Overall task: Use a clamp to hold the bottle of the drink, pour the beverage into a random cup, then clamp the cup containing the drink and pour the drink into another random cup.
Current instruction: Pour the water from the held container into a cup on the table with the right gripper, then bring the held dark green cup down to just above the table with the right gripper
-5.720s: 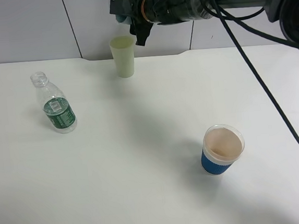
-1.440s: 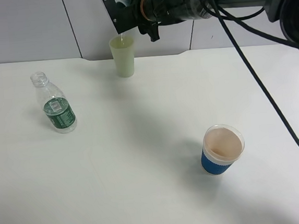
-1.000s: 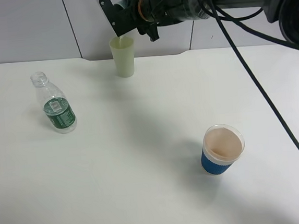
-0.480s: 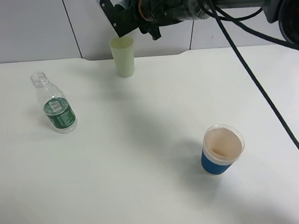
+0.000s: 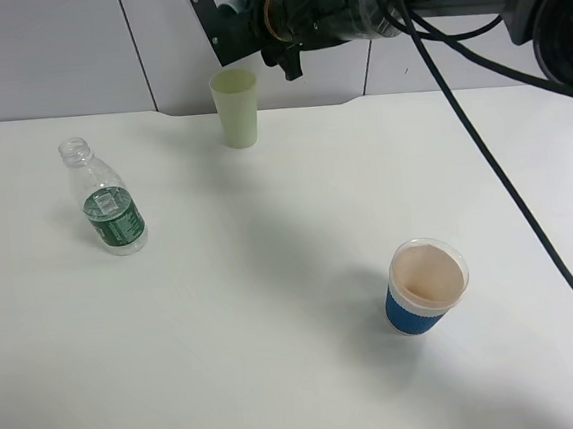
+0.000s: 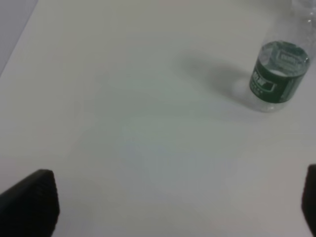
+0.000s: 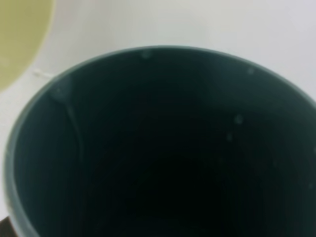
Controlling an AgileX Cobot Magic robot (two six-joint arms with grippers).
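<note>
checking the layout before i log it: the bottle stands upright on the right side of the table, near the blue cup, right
Not quite. The exterior high view shows the bottle upright on the table's left side, far from the blue cup, which stands toward the right.

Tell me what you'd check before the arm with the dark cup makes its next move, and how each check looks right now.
1. Dark cup held by the right tool: ok, it is up above the table, tipped, at the tool.
2. Pour finished: ok, no stream shows; only droplets cling inside the dark cup.
3. Pale green cup upright below: ok, standing at the back of the table.
4. Liquid landed in the green cup: cannot tell, its inside is not clear.
5. Bottle out of the way: ok, upright and uncapped on the left.
6. Blue cup clear of the arm: ok, standing at front right.
</note>
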